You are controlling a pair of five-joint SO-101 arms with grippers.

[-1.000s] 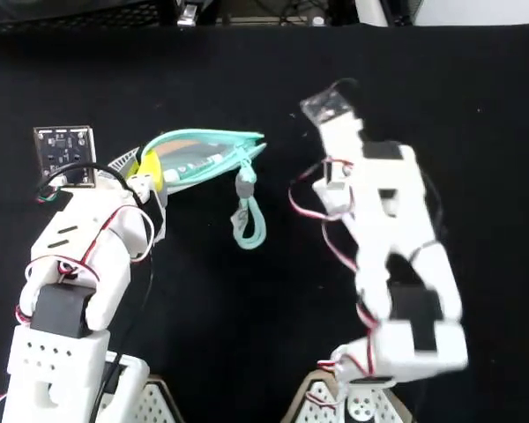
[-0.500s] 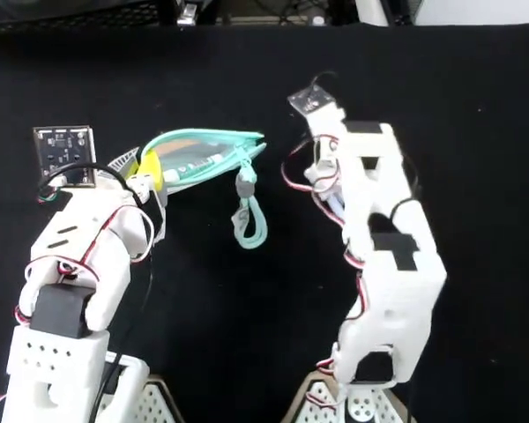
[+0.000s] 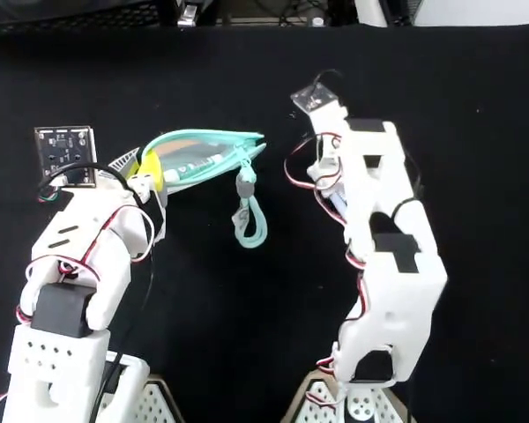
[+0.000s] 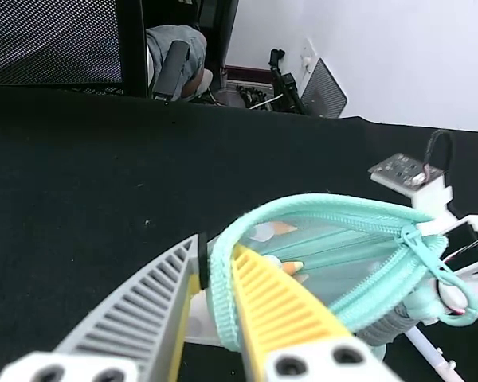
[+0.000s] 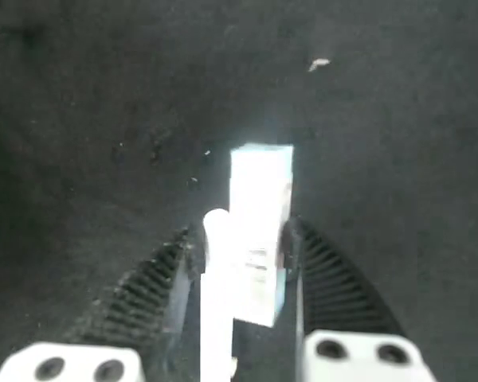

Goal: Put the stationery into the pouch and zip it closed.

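Mint-green zip fabric pouch (image 3: 203, 154) lies upper centre-left in the high view, mouth gaping, rim pinched tight by left gripper (image 4: 217, 253). A white rectangular eraser-like block (image 5: 259, 199) lies not yet gripped betw. the part-open jaws of right gripper (image 5: 239, 231). Risk: block may be snagged on the zip edge or dropped short, as opening is narrow & held at one end only.

We see the black table (image 3: 476, 106) from above in the high view, with both arm bases at the near edge. The left wrist camera sits just behind the left gripper (image 4: 217, 247) and faces low across the table toward the room wall. It shares the pouch (image 4: 334, 239) with the high view. The right wrist camera looks steeply down past the right gripper (image 5: 237, 232), very near the white stationery piece (image 5: 260, 199) and the cloth.
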